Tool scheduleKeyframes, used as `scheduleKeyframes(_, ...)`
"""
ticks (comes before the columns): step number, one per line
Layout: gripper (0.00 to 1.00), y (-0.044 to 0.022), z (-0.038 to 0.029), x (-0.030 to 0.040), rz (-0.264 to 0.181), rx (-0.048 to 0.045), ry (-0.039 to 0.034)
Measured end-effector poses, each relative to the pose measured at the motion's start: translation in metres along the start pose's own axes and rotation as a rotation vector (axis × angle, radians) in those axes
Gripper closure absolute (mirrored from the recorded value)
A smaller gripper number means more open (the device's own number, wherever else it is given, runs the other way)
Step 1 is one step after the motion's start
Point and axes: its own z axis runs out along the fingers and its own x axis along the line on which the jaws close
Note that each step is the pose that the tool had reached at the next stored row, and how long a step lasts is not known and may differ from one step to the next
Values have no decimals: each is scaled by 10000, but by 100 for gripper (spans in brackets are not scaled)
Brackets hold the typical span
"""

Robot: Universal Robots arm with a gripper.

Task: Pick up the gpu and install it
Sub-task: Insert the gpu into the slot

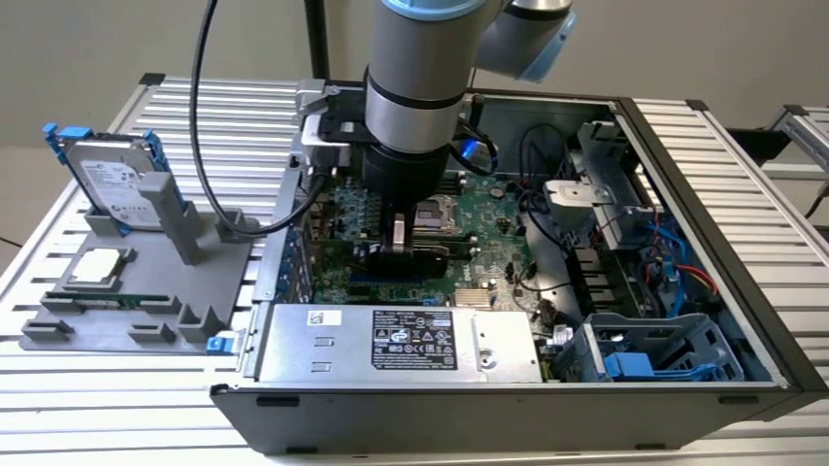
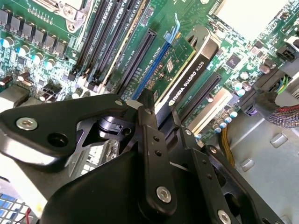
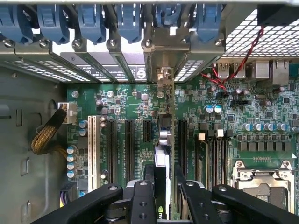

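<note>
One open case (image 1: 725,320) lies on its side on the slatted table (image 1: 78,388), holding a green motherboard (image 1: 486,209), a grey power supply (image 1: 388,345) along its near edge and a blue-clipped drive cage (image 1: 647,359) at the near right corner of the exterior view. The arm (image 1: 414,78) reaches straight down into the case, and the gripper (image 1: 402,248) sits low over the board's left-hand part in the exterior view. Its two black fingers (image 2: 152,140) stand narrowly apart and pinch the gpu (image 2: 182,70) edge-on between them; the card stands upright along a long blue slot (image 2: 152,67), though whether it is seated in that slot I cannot tell. In the first wrist view the gpu (image 3: 162,158) runs from the fingers (image 3: 142,196) towards the rear wall, its silver bracket (image 3: 163,77) close against the row of slot covers (image 3: 93,65) under blue clips (image 3: 91,21). Black slots (image 3: 128,140) flank the card on both sides, a white slot (image 3: 91,140) lies farther off, and a braided yellow cable (image 3: 46,135) crosses the bare metal floor. The processor socket (image 3: 261,172) sits well to the other side. Outside the case, to the exterior view's left, a grey holder (image 1: 143,282) carries an upright hard drive (image 1: 111,180) with blue rails and a narrow memory stick (image 1: 111,301), well apart from the gripper.
</note>
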Motion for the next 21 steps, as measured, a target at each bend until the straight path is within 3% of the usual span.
scheduleKeyframes(15,100,-3,41,0,-2,0,0)
scheduleKeyframes(21,100,-5,103,0,0,-1,0)
